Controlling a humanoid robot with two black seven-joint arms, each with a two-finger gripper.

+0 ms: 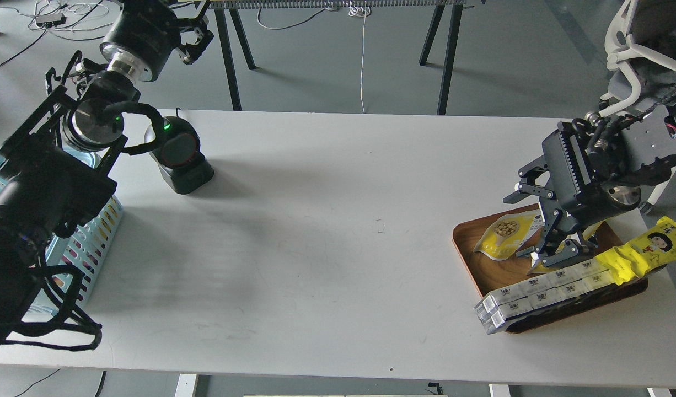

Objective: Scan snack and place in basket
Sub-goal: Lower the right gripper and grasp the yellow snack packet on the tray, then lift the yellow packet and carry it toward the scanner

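The snack (505, 235), a small yellow pouch with a round picture of beige nuts, lies at the back left of a brown wooden tray (473, 263) at the table's right. My right gripper (536, 225) hangs over the tray with its jaws spread, one finger (522, 190) above the pouch and the other (556, 252) down at its right edge. The light blue basket (90, 242) stands at the table's left edge, mostly hidden by my left arm. My left gripper (192, 36) is high at the back left, beyond the table, dark and small.
A black barcode scanner (178, 154) with a green light stands at the back left of the table. On the tray lie a long yellow pack with a cartoon face (647, 248) and a long white-and-grey pack (536, 295). The blue-and-yellow chip bag is mostly behind my right gripper.
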